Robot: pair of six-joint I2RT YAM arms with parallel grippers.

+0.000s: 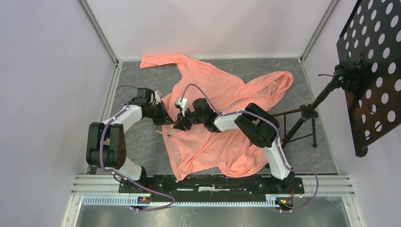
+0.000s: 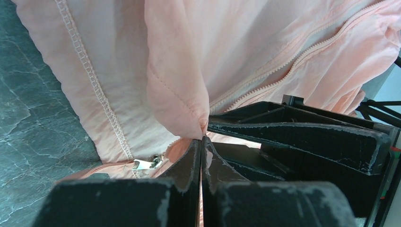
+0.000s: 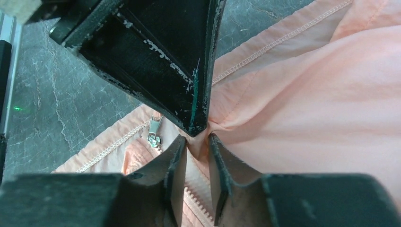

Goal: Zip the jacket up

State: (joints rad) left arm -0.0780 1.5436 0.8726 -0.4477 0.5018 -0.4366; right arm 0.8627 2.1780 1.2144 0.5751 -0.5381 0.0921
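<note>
The salmon-pink jacket (image 1: 222, 104) lies spread and rumpled on the grey table (image 1: 137, 146). My left gripper (image 1: 165, 116) is shut on a pinched fold of the jacket's front edge (image 2: 203, 136). The silver zipper slider (image 2: 149, 163) lies just left of its fingers, and open zipper teeth (image 2: 302, 56) run off to the upper right. My right gripper (image 1: 182, 124) faces it tip to tip. Its jaws stand a little apart around the same fold (image 3: 197, 142), with zipper teeth (image 3: 198, 203) showing in the gap. The slider (image 3: 154, 133) lies just left of them.
A black tripod stand (image 1: 307, 113) with a perforated black board (image 1: 373, 71) stands at the right, its legs beside the jacket. White walls enclose the table on three sides. A metal rail (image 1: 213, 187) carrying the arm bases runs along the near edge.
</note>
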